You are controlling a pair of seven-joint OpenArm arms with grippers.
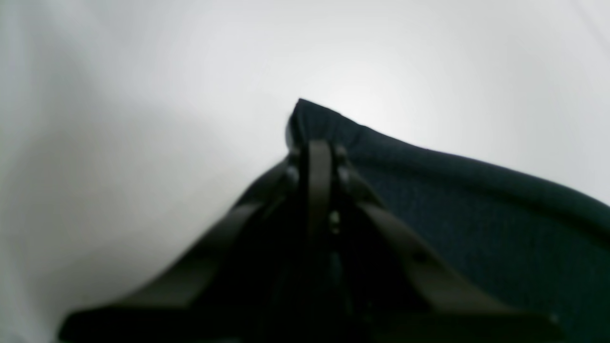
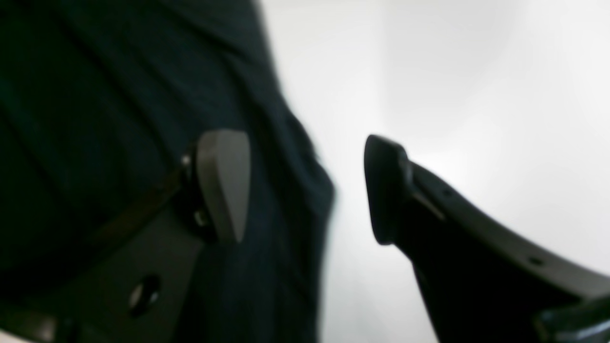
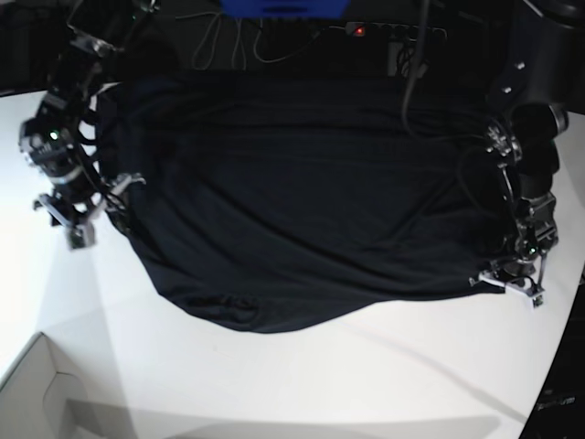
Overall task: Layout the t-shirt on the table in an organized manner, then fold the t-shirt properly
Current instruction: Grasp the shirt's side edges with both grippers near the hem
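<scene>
Black, soft knit fabric makes up the t-shirt (image 3: 292, 192), which is spread wide over the far half of the tabletop (image 3: 302, 384), its near hem sagging in a shallow curve with small bunched wrinkles at the near left. Long, low creases are seen running across the cloth from left to right. In the left wrist view a corner of the t-shirt (image 1: 476, 214) is drawn up into a small peak, its weave fine and matte, and the left gripper (image 1: 318, 157) is seen with its jaws pressed together, pinching that corner at the shirt's right edge. The right gripper (image 2: 305, 190) is shown with its jaws spread wide: one grey, rounded pad lies over the dark cloth (image 2: 95, 119) and the other black finger stands over bare white surface, with the shirt's left edge between them; contact cannot be judged through the blur. In the base view that gripper (image 3: 91, 215) is placed at the shirt's left edge and the other (image 3: 512, 279) at the near right corner.

White, smooth and glossy, the tabletop is marked by soft grey shadows. A white box (image 3: 41, 393) is seen at the near left corner. Behind the far edge the room is dark, with loose cables (image 3: 238, 41), a power strip showing a red light (image 3: 360, 31) and a blue object (image 3: 283, 7).
</scene>
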